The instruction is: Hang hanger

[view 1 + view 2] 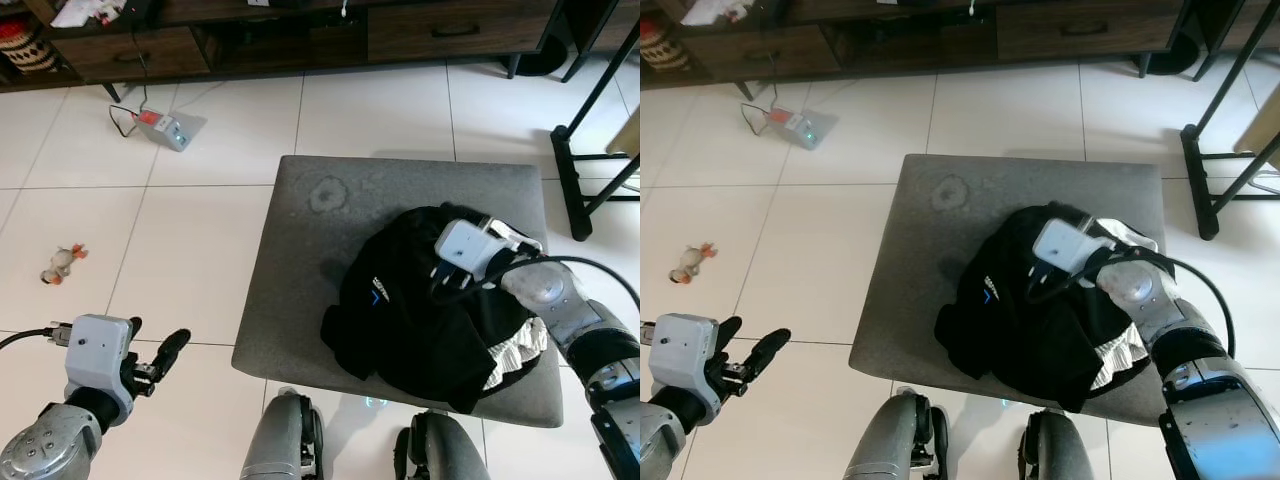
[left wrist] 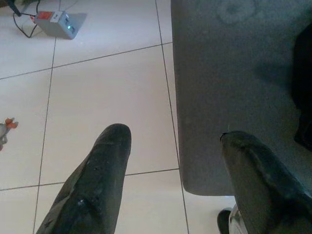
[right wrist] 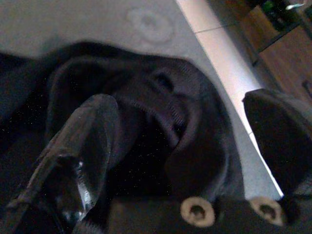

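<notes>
right gripper point(image 3: 180, 141) spread wide over the black garment point(image 1: 420, 310) at frame centre-right; left gripper point(image 2: 175, 161) gaped empty, lower left.

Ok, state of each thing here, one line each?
Black garment: crumpled on the stool, not hung.
Stool: upright, garment on its right half.
Right gripper: open, over the garment's collar.
Left gripper: open, empty, above the floor.
Grey box: on the floor, cable attached.
</notes>
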Tool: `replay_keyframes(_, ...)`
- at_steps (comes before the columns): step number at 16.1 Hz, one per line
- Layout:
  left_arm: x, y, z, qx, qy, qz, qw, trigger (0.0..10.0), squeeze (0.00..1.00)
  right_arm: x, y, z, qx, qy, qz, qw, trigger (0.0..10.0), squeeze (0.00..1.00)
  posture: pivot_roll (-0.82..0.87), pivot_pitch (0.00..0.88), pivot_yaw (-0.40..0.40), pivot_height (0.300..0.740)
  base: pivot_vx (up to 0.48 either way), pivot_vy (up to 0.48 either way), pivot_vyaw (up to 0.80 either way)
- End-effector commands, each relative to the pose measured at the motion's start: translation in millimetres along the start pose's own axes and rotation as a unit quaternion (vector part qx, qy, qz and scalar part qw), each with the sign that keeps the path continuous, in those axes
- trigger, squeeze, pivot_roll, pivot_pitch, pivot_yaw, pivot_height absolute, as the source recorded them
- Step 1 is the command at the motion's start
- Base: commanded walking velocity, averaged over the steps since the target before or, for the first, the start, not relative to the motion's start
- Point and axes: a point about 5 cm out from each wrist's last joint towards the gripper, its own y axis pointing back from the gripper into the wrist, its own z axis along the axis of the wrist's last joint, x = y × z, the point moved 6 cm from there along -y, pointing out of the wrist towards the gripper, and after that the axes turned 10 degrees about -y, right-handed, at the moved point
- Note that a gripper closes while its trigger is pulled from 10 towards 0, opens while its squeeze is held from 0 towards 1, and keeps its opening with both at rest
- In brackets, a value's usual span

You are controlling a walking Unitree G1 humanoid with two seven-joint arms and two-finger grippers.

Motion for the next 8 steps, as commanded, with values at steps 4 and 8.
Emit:
replay_keyframes(4, 0.8, 6.4, -6.6, 0.014, 0.007, 0.003, 1.0, 10.0, 0.0, -2.6, 4.0, -12.6, 0.036, 0.095, 0.004, 0.995, 10.0, 0.0, 0.2, 0.459, 0.164, 0.653, 0.0, 0.0, 0.0)
replay_keyframes(8, 0.5, 6.2, -6.5, 0.014, 0.006, 0.002, 1.0, 10.0, 0.0, -5.1, 3.8, -14.6, 0.042, 0.119, -0.008, 0.992, 10.0, 0.0, 0.2, 0.452, 0.166, 0.653, 0.0, 0.0, 0.0)
